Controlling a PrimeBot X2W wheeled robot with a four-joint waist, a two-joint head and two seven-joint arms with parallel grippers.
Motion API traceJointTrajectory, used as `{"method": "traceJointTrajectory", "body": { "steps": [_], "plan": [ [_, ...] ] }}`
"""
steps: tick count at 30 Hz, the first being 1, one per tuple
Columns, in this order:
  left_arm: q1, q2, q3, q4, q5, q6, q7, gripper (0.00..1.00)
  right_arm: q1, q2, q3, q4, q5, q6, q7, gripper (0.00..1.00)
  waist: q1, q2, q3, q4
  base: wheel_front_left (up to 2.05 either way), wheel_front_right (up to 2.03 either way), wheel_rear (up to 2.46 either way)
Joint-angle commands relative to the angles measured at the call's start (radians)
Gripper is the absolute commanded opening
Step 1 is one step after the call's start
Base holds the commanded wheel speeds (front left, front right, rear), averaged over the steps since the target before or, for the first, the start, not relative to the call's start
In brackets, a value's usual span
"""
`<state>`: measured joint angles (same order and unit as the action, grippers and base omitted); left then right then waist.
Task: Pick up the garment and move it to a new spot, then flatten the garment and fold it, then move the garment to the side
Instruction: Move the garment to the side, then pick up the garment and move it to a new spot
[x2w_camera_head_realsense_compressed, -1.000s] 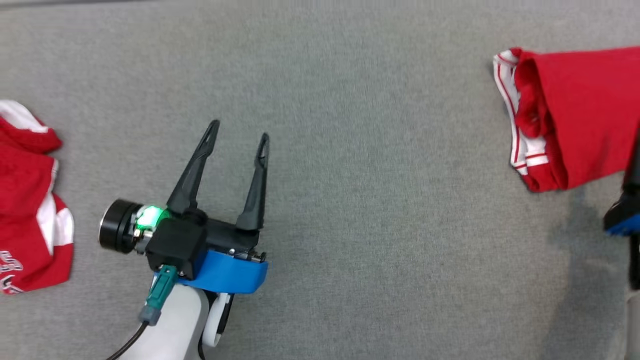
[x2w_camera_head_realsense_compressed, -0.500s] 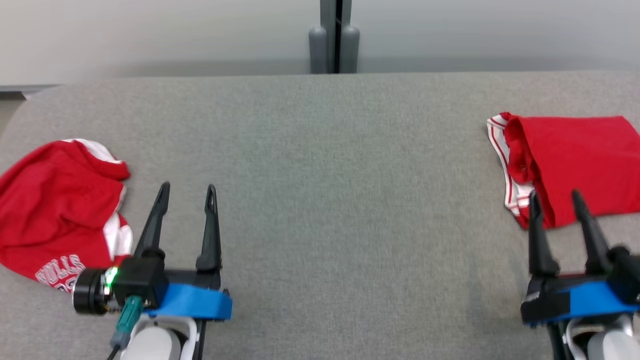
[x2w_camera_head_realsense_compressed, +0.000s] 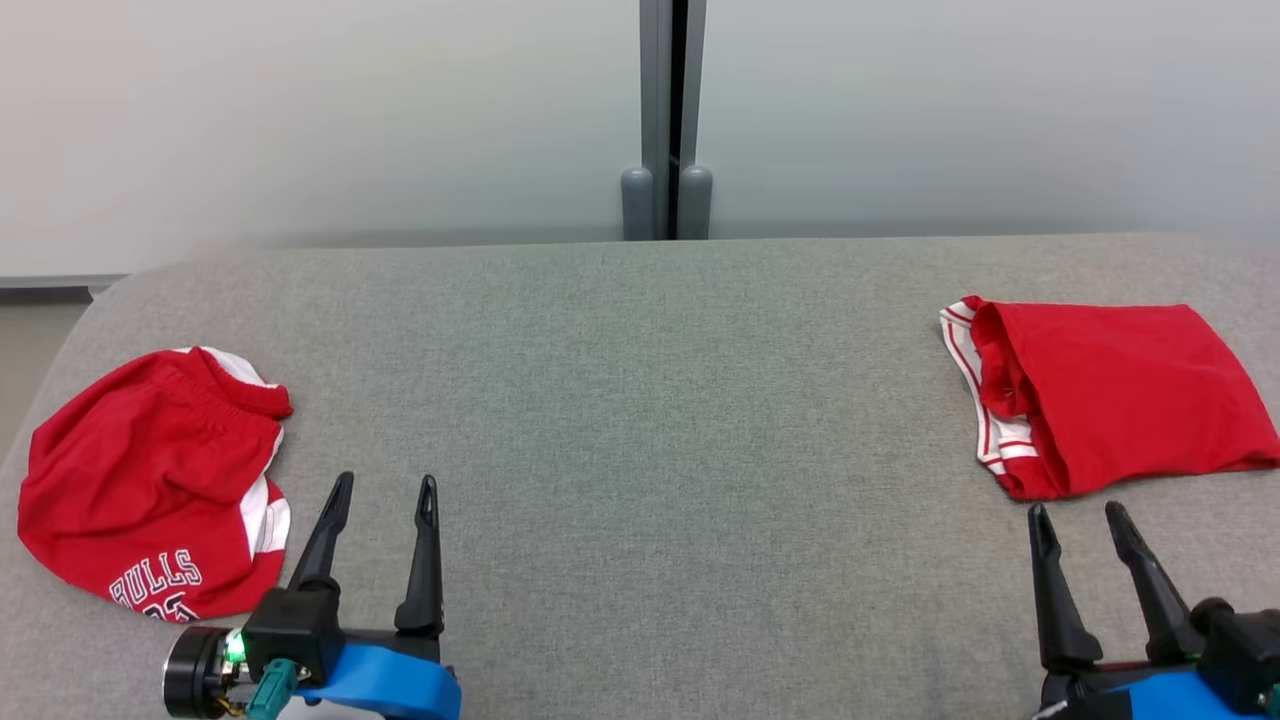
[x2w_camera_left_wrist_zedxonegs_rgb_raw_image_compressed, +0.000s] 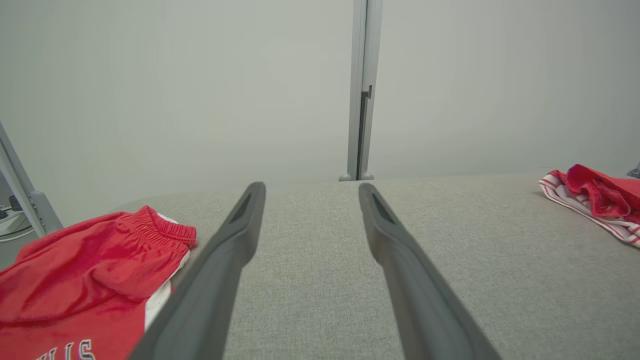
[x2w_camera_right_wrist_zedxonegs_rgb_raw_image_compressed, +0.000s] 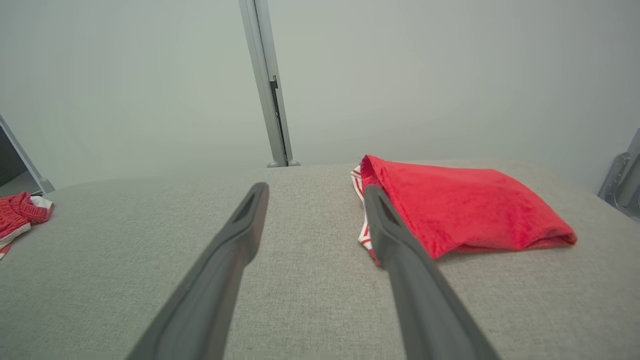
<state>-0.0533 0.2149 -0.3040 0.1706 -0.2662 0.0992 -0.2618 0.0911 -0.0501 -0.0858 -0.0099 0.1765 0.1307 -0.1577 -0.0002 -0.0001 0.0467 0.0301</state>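
1. On the grey table (x2w_camera_head_realsense_compressed: 640, 420), crumpled red shorts (x2w_camera_head_realsense_compressed: 140, 480) lie at the far left; a folded red garment (x2w_camera_head_realsense_compressed: 1120, 400) sits at the far right.
2. Both the left gripper (x2w_camera_head_realsense_compressed: 386, 484) and right gripper (x2w_camera_head_realsense_compressed: 1076, 512) hover with jaws apart, holding nothing.
3. Likely next: the shorts (waistband bunched). Pinch the elastic edge low, then lift clear before carrying to the middle.

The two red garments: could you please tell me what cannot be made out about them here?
- Crumpled shorts, left wrist view: the bottom edge cuts off the lettering.
- Folded garment, left wrist view: the right edge cuts it off.
- Folded garment, all views: its own folds hide its kind.
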Motion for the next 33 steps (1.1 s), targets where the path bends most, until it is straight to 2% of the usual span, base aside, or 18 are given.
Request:
{"method": "traceJointTrajectory", "body": {
  "steps": [1,22,28,33],
  "plan": [
    [0.011,0.005,-0.002,0.008,-0.006,0.000,-0.002,1.00,0.028,-0.001,-0.001,-0.010,0.004,0.000,0.005,1.00,0.0002,0.0001,-0.011,-0.008,0.00,0.00,0.00],
    [0.002,0.014,-0.008,0.039,-0.026,0.015,0.010,1.00,0.052,-0.001,-0.003,-0.016,0.011,0.000,-0.008,1.00,0.0002,0.0001,-0.002,-0.010,0.00,0.00,0.00],
    [-0.022,0.007,-0.008,0.037,-0.026,0.019,0.007,1.00,0.043,-0.001,-0.009,-0.025,0.003,0.000,-0.010,1.00,0.0002,0.0001,0.019,0.036,0.00,0.00,0.00],
    [-0.054,-0.005,-0.005,0.041,-0.018,0.024,0.003,1.00,0.020,-0.001,-0.007,-0.050,-0.008,0.000,-0.003,1.00,0.0002,0.0001,0.041,0.133,0.00,0.00,0.00]
  ]
}}
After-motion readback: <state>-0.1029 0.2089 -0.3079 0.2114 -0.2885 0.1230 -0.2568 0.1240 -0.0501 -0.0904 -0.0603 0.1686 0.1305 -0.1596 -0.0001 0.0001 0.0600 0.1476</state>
